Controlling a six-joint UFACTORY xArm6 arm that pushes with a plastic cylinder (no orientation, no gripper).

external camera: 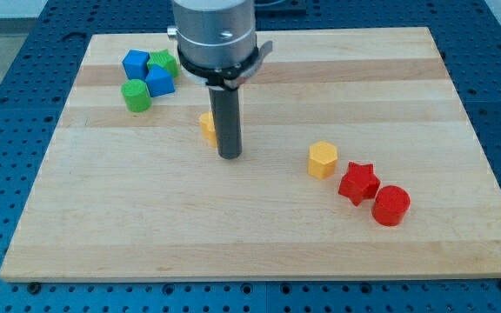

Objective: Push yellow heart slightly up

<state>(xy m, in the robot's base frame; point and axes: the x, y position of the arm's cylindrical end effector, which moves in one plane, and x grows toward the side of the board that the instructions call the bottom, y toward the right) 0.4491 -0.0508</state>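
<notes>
On the wooden board (pixel 259 235) the dark rod comes down from the grey arm, and my tip (pixel 230 156) rests on the wood a little to the view's left of the board's middle. This arm has no pincer, only the rod, so nothing opens or closes and nothing is held.

The yellow heart (pixel 207 127) lies just beside the rod, on its left side in the view and a bit above the tip. The rod hides most of it, so I cannot tell if they touch.

At the view's top left stands a tight group: two blue blocks (pixel 135 63) (pixel 160 82), a green block (pixel 164 61) and a green cylinder (pixel 136 96). To the view's right of the tip lie a yellow hexagon (pixel 322 160), a red star (pixel 358 183) and a red cylinder (pixel 391 205), in a row going down to the right.
</notes>
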